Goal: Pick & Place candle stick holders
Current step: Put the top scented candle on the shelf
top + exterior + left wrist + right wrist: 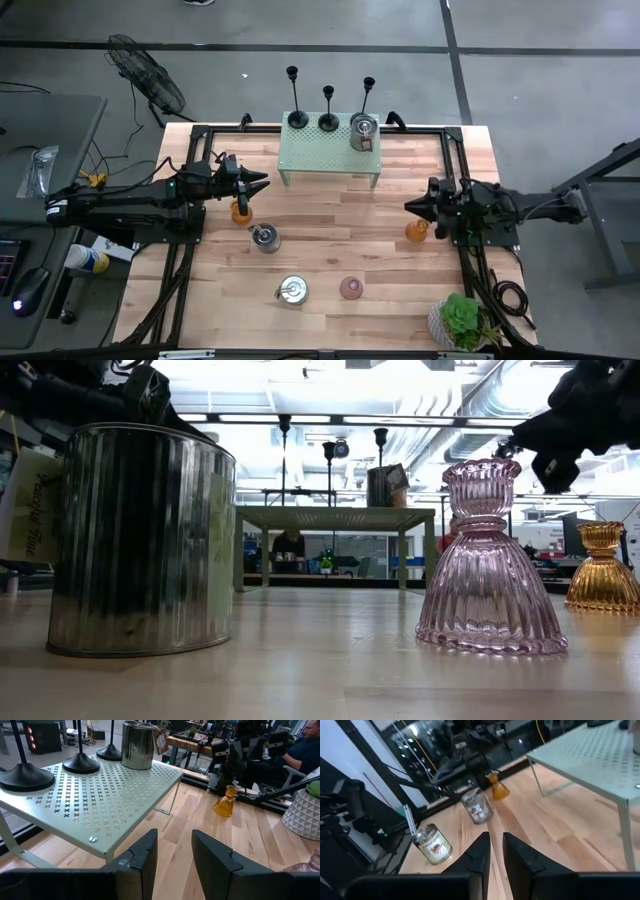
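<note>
The wooden table [330,250] carries a green perforated riser [330,158], tins, glass holders, a plant.

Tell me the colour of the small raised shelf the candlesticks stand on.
Pale green shelf, perforated; clearest in the left wrist view.

Two dark arms, black jointed housings; left pincer [172,857] fingers flat, matte black, stepped inner edges.

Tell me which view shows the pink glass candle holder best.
The low view: the pink glass candle holder stands close, upright and whole, ribs clear. The high view shows it small from above. The left wrist view catches only a sliver at the frame edge. The right wrist view does not show it.
</note>
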Robot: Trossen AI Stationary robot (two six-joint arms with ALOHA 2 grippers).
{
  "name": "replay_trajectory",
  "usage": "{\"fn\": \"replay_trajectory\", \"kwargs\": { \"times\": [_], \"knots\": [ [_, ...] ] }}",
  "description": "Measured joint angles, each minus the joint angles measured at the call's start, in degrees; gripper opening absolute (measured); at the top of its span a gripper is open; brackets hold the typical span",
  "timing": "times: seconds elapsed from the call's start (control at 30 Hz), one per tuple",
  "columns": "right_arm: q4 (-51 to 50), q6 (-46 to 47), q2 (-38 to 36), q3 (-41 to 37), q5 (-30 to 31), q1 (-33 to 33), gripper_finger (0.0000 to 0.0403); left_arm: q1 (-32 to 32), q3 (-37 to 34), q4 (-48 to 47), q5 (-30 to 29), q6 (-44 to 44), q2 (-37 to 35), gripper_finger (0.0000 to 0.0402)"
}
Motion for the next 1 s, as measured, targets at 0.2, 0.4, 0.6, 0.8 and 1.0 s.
{"fn": "replay_trajectory", "kwargs": {
  "times": [0.2,0.4,0.6,0.8,1.0],
  "knots": [
    [4.26,-2.95,-2.71,-3.12,-2.75,0.00,0.0044,-0.01,0.00,0.02,0.00,0.02,0.01,0.0118],
    [5.52,-4.32,-6.47,-6.04,-4.92,0.00,0.0044,-0.02,0.00,-0.01,0.00,0.02,0.01,0.0118],
    [8.44,-4.41,-6.43,-8.18,-6.73,0.00,0.0044,-0.02,0.00,0.02,0.00,0.02,-0.01,0.0118],
    [10.64,-4.50,-6.30,-9.59,-6.58,0.00,0.0044,-0.01,0.00,0.01,0.00,0.00,-0.01,0.0118],
    [10.50,-4.47,-5.97,-9.61,-6.63,0.00,0.0044,-0.02,-0.02,0.02,0.00,0.01,-0.01,0.0118]
  ]
}}
